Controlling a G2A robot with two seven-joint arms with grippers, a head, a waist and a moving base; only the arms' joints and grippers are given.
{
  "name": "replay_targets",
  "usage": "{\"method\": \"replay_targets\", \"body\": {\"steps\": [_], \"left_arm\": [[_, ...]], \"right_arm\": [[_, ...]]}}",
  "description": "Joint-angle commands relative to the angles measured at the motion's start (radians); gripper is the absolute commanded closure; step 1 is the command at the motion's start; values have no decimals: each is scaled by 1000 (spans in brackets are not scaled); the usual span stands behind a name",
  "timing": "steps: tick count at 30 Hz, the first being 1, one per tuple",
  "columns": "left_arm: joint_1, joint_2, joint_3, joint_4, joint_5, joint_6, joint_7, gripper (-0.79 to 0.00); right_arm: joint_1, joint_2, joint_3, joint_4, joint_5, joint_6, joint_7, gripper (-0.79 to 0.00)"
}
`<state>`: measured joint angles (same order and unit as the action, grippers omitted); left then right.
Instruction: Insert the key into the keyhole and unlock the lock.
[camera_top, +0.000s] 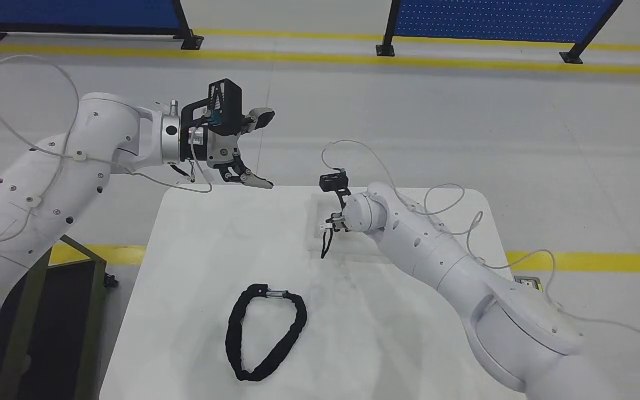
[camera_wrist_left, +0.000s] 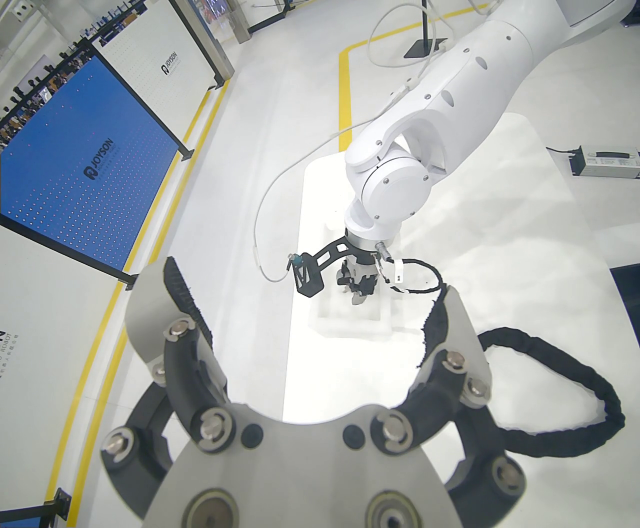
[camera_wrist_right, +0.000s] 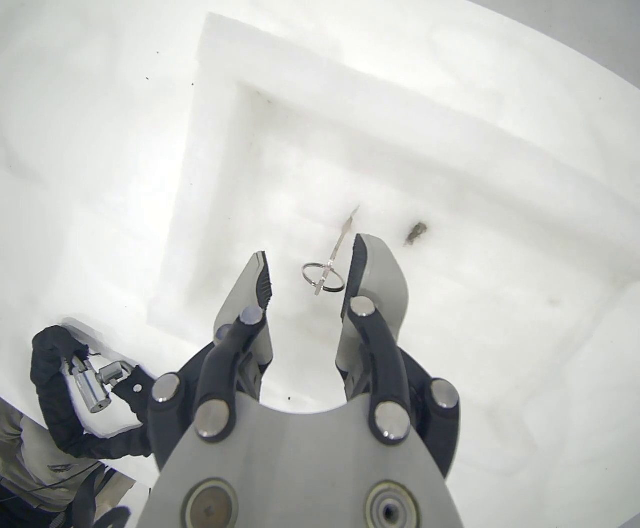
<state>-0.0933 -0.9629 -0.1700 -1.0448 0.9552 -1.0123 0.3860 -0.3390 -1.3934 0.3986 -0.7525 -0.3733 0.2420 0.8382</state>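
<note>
My left hand (camera_top: 262, 150) hangs released, ribbed pads spread, at the smooth white tabletop's (camera_top: 190, 300) far left corner. The black fabric-sleeved loop lock with chrome cylinder (camera_top: 234, 335) lies flat. My right hand (camera_wrist_right: 311, 250), released, brackets the thin silver ringed key (camera_wrist_right: 339, 246) lying in the white foam tray (camera_wrist_right: 207, 150).

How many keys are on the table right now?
1. The key lies in the white foam tray, right under the open right gripper. A second one could be hidden behind the gripper.
</note>
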Motion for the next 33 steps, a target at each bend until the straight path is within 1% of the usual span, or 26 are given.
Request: {"method": "replay_targets", "body": {"steps": [1, 2, 4, 5, 8, 10, 11, 12, 13, 19, 24, 33], "left_arm": [[0, 0, 0, 0, 0, 0, 0, -785], [0, 0, 0, 0, 0, 0, 0, -785], [0, 0, 0, 0, 0, 0, 0, -785], [0, 0, 0, 0, 0, 0, 0, -785], [0, 0, 0, 0, 0, 0, 0, -785], [0, 0, 0, 0, 0, 0, 0, -785], [0, 0, 0, 0, 0, 0, 0, -785], [0, 0, 0, 0, 0, 0, 0, -785], [0, 0, 0, 0, 0, 0, 0, -785], [0, 0, 0, 0, 0, 0, 0, -785], [0, 0, 0, 0, 0, 0, 0, -785], [0, 0, 0, 0, 0, 0, 0, -785]], "right_arm": [[0, -5, 3, 11, -3, -2, 2, -215], [-1, -8, 5, 17, -5, -3, 2, -154], [-1, -14, 9, 31, -9, -1, 2, -117], [0, -17, 10, 38, -12, 1, 3, -108], [0, -27, 16, 59, -14, -2, 1, -132], [1, -33, 22, 73, -14, -3, -3, -129], [1, -36, 27, 81, -12, 0, -12, -105], [0, -39, 31, 88, -10, 4, -21, -31], [0, -43, 33, 94, -10, 3, -25, 0], [1, -60, 42, 127, -23, 2, -30, 0], [8, -67, 51, 129, -50, 11, -28, 0], [8, -47, 77, 77, -122, 17, 31, 0]]}}
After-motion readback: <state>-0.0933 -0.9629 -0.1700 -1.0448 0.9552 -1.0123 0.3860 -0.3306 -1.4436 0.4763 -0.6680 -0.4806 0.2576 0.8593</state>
